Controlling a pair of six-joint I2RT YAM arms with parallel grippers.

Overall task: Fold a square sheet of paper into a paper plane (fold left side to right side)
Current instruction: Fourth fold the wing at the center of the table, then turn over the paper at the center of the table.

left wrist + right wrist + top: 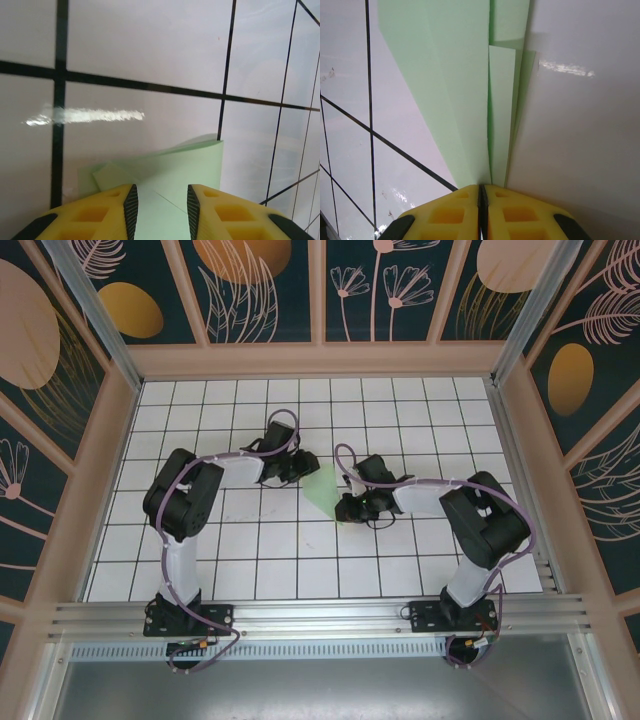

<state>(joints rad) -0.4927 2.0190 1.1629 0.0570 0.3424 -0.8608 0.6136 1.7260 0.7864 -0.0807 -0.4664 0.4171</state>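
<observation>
Plainly creased — the mint-green paper (450, 90) lies folded in overlapping layers.

1. The sheet of paper (450, 90) is looking thin, matt and crisply creased.
2. The table tiles (150, 50) are gleaming glossy and smooth.
3. The left gripper (160, 202) is showing matt yellow plastic.

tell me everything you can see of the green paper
The paper is thin, pale mint green and plain, already partly folded: layered flaps and straight creases show in both wrist views. It lies on the white tiled table, near its middle. The right gripper has its jaws shut at a raised fold and seems to pinch it; the left gripper stands with jaws apart over another part.
</observation>
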